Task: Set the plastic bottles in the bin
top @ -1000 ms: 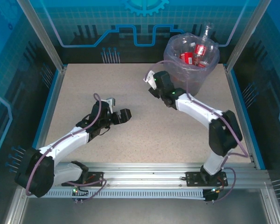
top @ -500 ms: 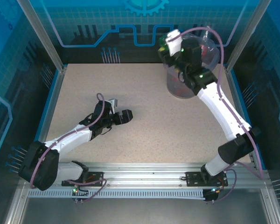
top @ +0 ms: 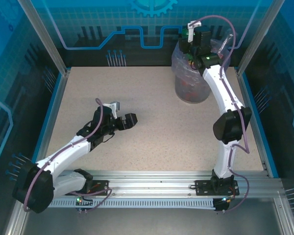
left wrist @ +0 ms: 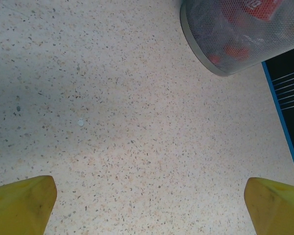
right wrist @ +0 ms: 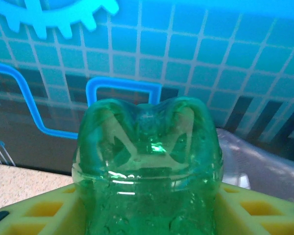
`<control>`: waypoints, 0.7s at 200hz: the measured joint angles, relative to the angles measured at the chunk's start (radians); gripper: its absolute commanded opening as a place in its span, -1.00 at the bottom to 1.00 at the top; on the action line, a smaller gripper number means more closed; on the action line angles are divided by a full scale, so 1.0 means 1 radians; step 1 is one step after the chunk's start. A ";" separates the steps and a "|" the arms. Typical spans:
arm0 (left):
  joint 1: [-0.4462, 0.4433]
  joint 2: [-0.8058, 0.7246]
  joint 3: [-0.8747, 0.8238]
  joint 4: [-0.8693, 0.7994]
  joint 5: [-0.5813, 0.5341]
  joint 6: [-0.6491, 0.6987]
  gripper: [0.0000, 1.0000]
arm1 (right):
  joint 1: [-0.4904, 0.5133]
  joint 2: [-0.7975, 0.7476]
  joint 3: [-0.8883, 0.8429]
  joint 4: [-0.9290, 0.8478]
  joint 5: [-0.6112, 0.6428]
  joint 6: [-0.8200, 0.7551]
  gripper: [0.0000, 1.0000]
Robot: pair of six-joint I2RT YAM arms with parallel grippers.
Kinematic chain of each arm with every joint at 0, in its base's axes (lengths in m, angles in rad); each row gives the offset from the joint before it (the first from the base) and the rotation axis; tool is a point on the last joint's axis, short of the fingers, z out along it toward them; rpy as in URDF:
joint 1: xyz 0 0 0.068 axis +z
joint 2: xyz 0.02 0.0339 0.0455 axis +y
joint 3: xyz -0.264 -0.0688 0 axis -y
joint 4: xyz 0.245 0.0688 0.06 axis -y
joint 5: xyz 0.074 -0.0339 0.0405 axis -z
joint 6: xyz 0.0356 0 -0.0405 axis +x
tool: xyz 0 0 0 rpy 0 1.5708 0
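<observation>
The right fingers (right wrist: 34,211), yellow, pinch a green plastic bottle (right wrist: 147,166) between them. Its lobed base points away from the wrist, toward the blue gridded back wall (right wrist: 210,58). No label or writing shows on the green plastic. In the top view this arm reaches up and back, and its fingers hang over the far rim of the bin (top: 188,93), which stands at the far right of the table (top: 161,132) with its lavender bag (top: 177,58) folded over the rim.

The left fingers (left wrist: 19,203) are spread wide with nothing between them, low over bare speckled table, well apart from the bin. Through the bin's mesh wall, the left wrist view shows red-labelled bottles (left wrist: 257,7) inside. White lettering sits on one label, too blurred to read.
</observation>
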 measured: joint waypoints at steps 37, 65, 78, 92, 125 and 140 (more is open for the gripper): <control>0.000 -0.019 -0.008 -0.033 -0.013 0.000 0.98 | -0.003 0.082 0.069 -0.048 0.000 0.019 0.17; 0.000 -0.028 -0.009 -0.040 -0.016 0.000 0.99 | -0.015 0.108 0.084 -0.064 0.000 0.029 0.18; 0.000 -0.029 -0.011 -0.040 -0.018 0.000 0.98 | -0.022 0.111 0.084 -0.071 -0.002 0.035 0.20; 0.000 -0.029 -0.015 -0.041 -0.018 0.000 0.98 | -0.029 0.113 0.084 -0.073 -0.003 0.040 0.24; 0.000 -0.029 -0.019 -0.040 -0.018 0.000 0.99 | -0.034 0.116 0.083 -0.087 -0.011 0.043 0.57; 0.000 -0.029 -0.019 -0.040 -0.018 0.000 0.99 | -0.034 0.119 0.082 -0.101 -0.023 0.042 0.75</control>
